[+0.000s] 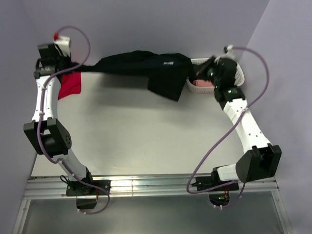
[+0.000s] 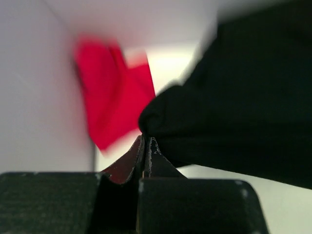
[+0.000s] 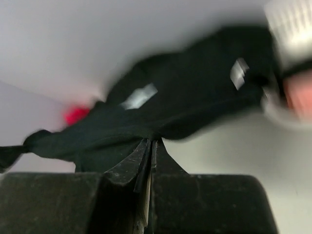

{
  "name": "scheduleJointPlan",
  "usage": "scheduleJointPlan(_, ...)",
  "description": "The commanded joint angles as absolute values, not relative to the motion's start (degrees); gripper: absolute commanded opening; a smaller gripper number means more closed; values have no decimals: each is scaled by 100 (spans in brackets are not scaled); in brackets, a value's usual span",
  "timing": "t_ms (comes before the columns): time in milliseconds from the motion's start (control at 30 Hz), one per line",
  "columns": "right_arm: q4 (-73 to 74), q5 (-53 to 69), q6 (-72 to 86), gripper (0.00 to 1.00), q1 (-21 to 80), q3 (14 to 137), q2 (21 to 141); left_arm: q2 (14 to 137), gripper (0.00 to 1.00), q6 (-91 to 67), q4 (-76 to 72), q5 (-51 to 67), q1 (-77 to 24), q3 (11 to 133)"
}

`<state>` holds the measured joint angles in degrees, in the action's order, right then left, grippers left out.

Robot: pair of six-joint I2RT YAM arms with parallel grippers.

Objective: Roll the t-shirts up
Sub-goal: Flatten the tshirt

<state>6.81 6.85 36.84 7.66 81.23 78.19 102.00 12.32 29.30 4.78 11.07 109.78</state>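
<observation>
A black t-shirt [image 1: 146, 66] hangs stretched in the air along the back of the table, between my two grippers. My left gripper [image 1: 74, 66] is shut on its left end near the back-left corner. In the left wrist view the fingertips [image 2: 146, 140] pinch a fold of the black cloth [image 2: 234, 97]. My right gripper [image 1: 202, 72] is shut on the right end, where a loose part droops toward the table. The right wrist view shows the black shirt [image 3: 185, 92] with its white tag [image 3: 239, 73] running away from the closed gripper [image 3: 153, 142]. A red t-shirt [image 1: 69, 85] lies below the left gripper.
A white slatted basket [image 1: 240, 72] stands at the back right under the right wrist, with pink cloth [image 1: 202, 84] in it. Purple walls close the table at the back and on both sides. The red cloth [image 2: 114, 102] lies against the left wall.
</observation>
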Motion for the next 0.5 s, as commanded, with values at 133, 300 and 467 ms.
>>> scheduleJointPlan(133,570,703,4254,0,764,5205,7243,9221,0,2257,3015,668,1336,7995)
scheduleJointPlan(300,738,537,4237,0,957,4211,7224,9140,0,2593,2734,554,1371,6480)
scheduleJointPlan(467,1116,27,4096,0,1423,4148,7584,9228,0,2672,2628,659,1424,5995)
